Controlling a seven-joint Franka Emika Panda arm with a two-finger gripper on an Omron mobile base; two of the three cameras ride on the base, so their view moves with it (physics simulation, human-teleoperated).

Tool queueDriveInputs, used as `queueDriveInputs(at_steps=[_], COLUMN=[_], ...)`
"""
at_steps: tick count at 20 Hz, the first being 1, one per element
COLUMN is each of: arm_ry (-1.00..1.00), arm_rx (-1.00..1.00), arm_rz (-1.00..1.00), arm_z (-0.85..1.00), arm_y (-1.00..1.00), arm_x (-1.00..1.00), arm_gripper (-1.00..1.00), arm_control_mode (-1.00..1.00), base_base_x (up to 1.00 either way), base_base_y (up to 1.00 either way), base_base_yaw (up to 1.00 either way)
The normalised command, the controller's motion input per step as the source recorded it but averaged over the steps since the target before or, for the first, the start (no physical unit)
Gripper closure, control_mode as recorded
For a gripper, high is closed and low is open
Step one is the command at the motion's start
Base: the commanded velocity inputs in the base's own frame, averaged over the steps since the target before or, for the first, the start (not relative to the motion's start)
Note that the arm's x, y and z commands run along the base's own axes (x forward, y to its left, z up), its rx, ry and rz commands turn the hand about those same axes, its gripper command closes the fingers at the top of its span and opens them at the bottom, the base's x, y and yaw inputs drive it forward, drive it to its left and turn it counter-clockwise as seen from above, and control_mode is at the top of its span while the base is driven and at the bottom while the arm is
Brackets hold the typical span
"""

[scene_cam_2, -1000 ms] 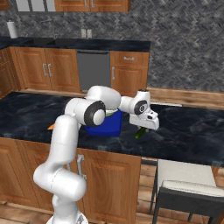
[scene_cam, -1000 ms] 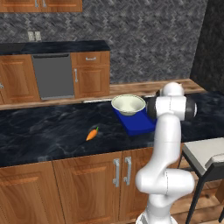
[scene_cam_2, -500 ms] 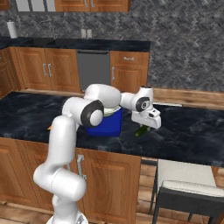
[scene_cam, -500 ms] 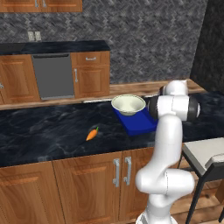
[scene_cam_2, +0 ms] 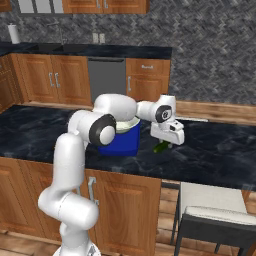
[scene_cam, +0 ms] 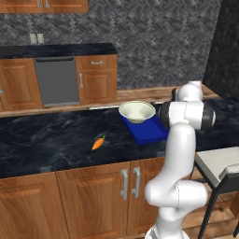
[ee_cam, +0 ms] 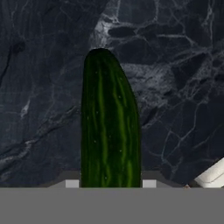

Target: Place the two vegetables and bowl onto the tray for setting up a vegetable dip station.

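My gripper (scene_cam_2: 166,142) is shut on the dark green elongated vegetable (scene_cam_2: 161,147), held just above the black counter to the right of the tray. The hand view has that green vegetable (ee_cam: 109,122) running up from between the fingertips of the gripper (ee_cam: 110,183), with marbled counter behind it. The pale cream bowl (scene_cam: 137,111) rests on the far end of the bright blue tray (scene_cam: 148,131); from the right base they are the bowl (scene_cam_2: 128,123) and the tray (scene_cam_2: 120,144), partly behind my arm. An orange carrot (scene_cam: 98,143) lies on the counter left of the tray.
A grey-seated chair (scene_cam_2: 212,210) stands at the counter's right end. Wooden cabinets and a dishwasher (scene_cam: 57,81) line the far wall beyond a floor gap. Open black counter (scene_cam: 42,140) stretches left of the carrot.
The hand has shifted slightly up and to the right with the green vegetable in it. Bowl, tray and carrot have stayed put.
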Motion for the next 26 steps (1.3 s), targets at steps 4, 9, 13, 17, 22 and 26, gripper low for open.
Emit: queueDriveInputs(at_steps=[4, 9, 13, 17, 22, 26], arm_ry=[0.07, 0.01, 0.0, 0.0, 0.0, 0.0], arm_rx=[0.0, 0.0, 0.0, 0.0, -0.01, -0.03], arm_rz=[-0.05, -0.09, -0.14, -0.24, -0.27, -0.31], arm_z=[0.22, 0.19, 0.1, 0.05, 0.0, 0.0], arm_y=[0.0, 0.09, 0.19, 0.26, 0.29, 0.29], arm_x=[-0.16, -0.12, -0.12, -0.05, 0.0, 0.02], arm_gripper=[1.0, 1.0, 1.0, 1.0, 1.0, 1.0], arm_control_mode=[-1.0, -1.0, -1.0, -1.0, -1.0, -1.0], base_base_x=[0.0, 0.0, 0.0, 0.0, 0.0, 0.0], base_base_y=[0.0, 0.0, 0.0, 0.0, 0.0, 0.0], base_base_yaw=[0.0, 0.0, 0.0, 0.0, 0.0, 0.0])
